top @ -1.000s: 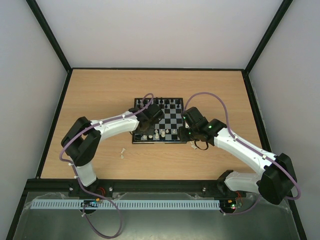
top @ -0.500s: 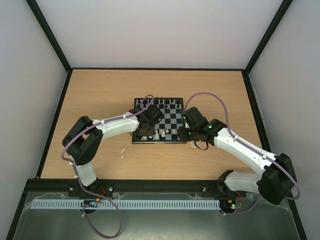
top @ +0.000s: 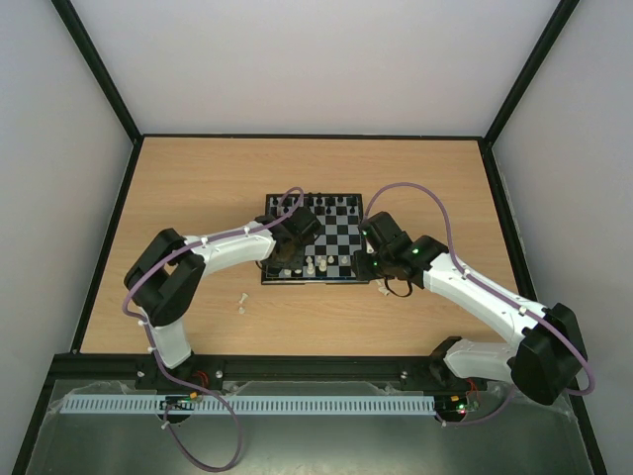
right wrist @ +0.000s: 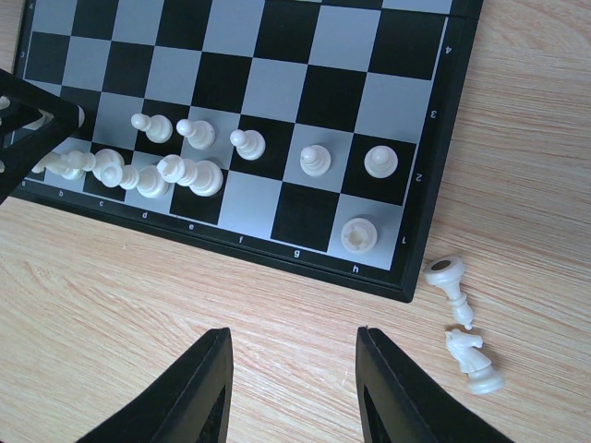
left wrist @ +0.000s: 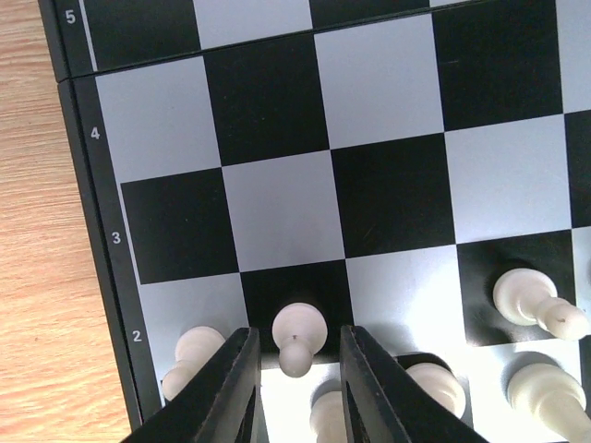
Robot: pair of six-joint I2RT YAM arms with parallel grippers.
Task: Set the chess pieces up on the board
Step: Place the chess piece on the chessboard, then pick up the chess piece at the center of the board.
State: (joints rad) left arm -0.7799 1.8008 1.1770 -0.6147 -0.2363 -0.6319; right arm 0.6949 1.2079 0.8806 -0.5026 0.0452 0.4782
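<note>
1. from the top view i am seeing the board (top: pixel 336 242) lying mid-table (top: pixel 198 188), with both arms reaching in over its near edge.
2. the left gripper (left wrist: pixel 295 374) is hanging low over the near-left corner. its jaws are standing narrowly apart on either side of a white pawn (left wrist: pixel 297 334) on a black square of rank 2. a sliver of gap is showing on each side, so they are not pinching it.
3. that wrist view is cutting off the neighbours: several more chess pieces (left wrist: pixel 526 300) are showing only in part along the bottom edge (some are half hidden behind the fingers (left wrist: pixel 231 392)).
4. the right gripper (right wrist: pixel 291 388) is hovering over bare wood just off the board's near-right corner, its jaws wide and holding nothing.
5. from the right wrist i am counting five upright pawns (right wrist: pixel 247 143) along rank 2 and a rook (right wrist: pixel 360 235) on h1. a bunch toward the a-side are crowding and overlapping, so i cannot tell which is which.
6. off the board, just beside the h1 corner, a knight (right wrist: pixel 474 358) and a slimmer piece (right wrist: pixel 451 288) are lying on their sides, close together.
7. another loose white piece (top: pixel 240 303) is lying on the wood left of the board, too small to identify. the black pieces (top: pixel 331 201) along the far row are showing only as dark specks.
</note>
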